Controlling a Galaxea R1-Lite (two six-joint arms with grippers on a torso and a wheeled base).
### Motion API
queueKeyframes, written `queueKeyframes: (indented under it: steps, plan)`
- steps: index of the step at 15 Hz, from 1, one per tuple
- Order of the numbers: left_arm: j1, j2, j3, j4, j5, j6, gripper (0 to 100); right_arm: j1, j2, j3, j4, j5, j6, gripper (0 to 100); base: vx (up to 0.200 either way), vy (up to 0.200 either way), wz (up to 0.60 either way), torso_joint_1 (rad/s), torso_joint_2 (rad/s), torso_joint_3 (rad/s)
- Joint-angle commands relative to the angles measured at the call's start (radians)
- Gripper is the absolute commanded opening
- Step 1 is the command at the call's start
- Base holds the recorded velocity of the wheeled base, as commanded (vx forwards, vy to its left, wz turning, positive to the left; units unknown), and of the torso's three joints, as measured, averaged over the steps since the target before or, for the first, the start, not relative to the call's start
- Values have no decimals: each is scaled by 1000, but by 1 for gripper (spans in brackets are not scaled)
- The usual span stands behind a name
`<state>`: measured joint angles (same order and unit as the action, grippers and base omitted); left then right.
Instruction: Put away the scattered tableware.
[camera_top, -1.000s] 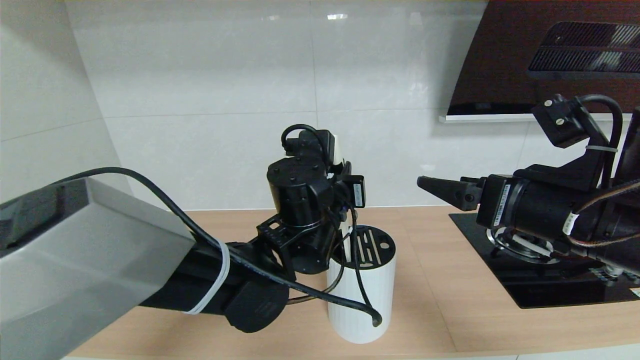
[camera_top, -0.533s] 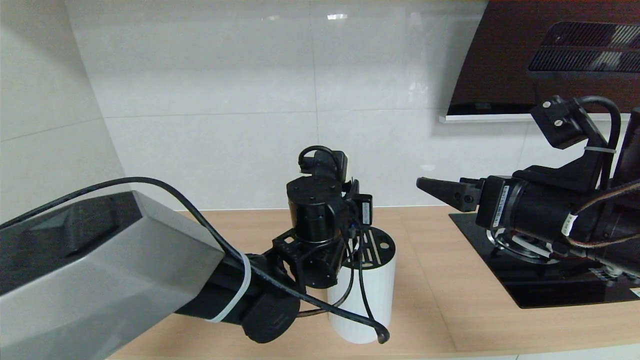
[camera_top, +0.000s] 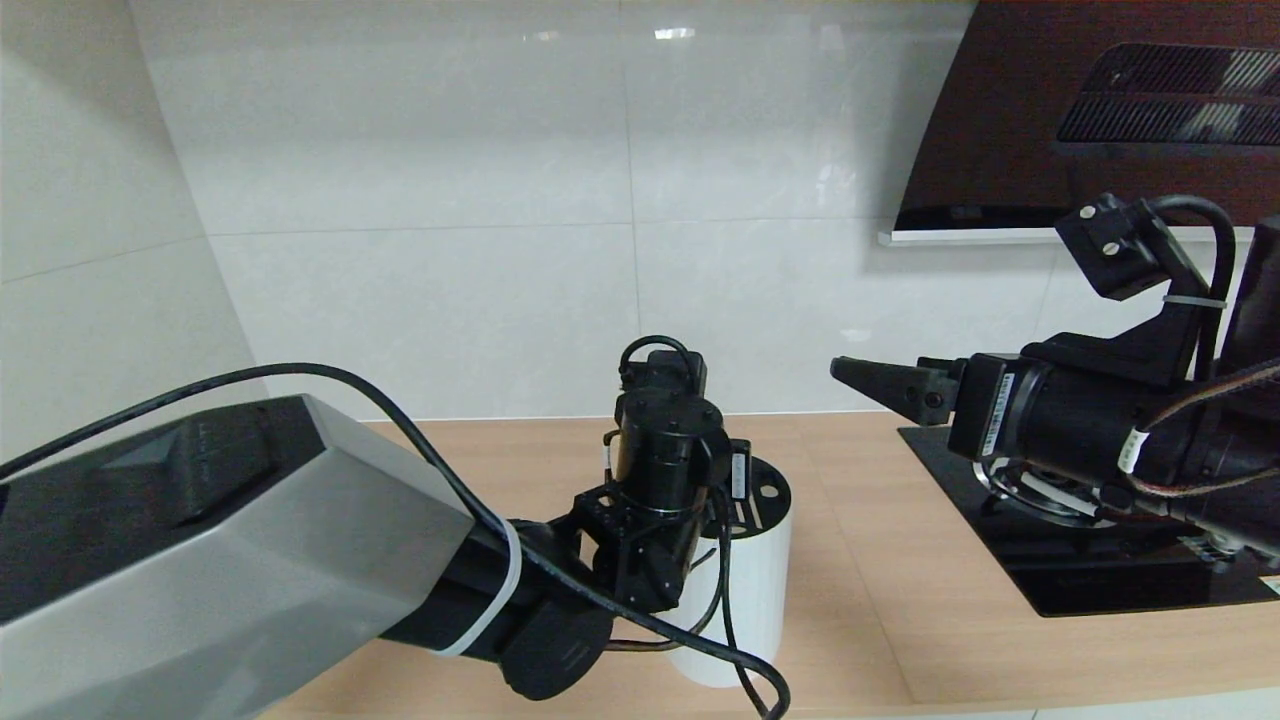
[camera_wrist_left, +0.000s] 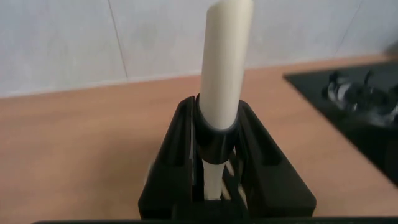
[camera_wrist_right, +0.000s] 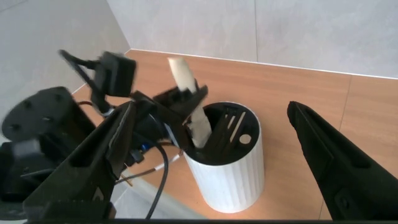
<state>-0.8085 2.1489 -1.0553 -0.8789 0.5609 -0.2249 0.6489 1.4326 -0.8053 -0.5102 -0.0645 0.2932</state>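
A white ribbed utensil holder (camera_top: 757, 590) with a black slotted lid stands on the wooden counter (camera_top: 880, 610). My left gripper (camera_wrist_left: 217, 134) hangs right over it, pointing level and shut on a cream utensil handle (camera_wrist_left: 227, 56). In the right wrist view the cream utensil (camera_wrist_right: 188, 109) runs down into a slot of the holder (camera_wrist_right: 231, 168), with the left gripper (camera_wrist_right: 177, 102) clamped round its middle. Whatever is inside the holder is hidden. My right gripper (camera_top: 872, 382) hovers open in the air to the right of the holder, nothing between its fingers.
A black stove top (camera_top: 1090, 580) with a burner lies on the counter at the right, under the right arm. A dark range hood (camera_top: 1100, 110) hangs above it. White tiled wall rises behind and at the left. The counter's front edge runs close below the holder.
My left gripper has come down toward the holder with the cream utensil, whose tip no longer sticks up above the wrist. The right arm has barely moved.
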Motion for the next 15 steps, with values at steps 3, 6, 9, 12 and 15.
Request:
queueKeyframes:
  steps: [3, 6, 9, 12, 15]
  plan:
    - [-1, 0, -5, 20, 1, -5, 0, 0, 9, 0, -1, -1, 0, 100, 0, 0, 0, 0, 0, 0]
    - [0, 0, -5, 23, 1, -5, 0, 1, 8, -2, -1, -5, 0, 100, 0, 0, 0, 0, 0, 0]
    - [-1, 2, -5, 23, 1, -5, 100, 1, 8, -2, -1, -5, 0, 100, 0, 0, 0, 0, 0, 0]
    - [-1, 0, -5, 23, -1, -5, 100, 1, 8, -2, -1, -8, 0, 100, 0, 0, 0, 0, 0, 0]
    - [-1, -1, -3, 21, -1, -5, 100, 0, 6, -2, -1, -8, 0, 100, 0, 0, 0, 0, 0, 0]
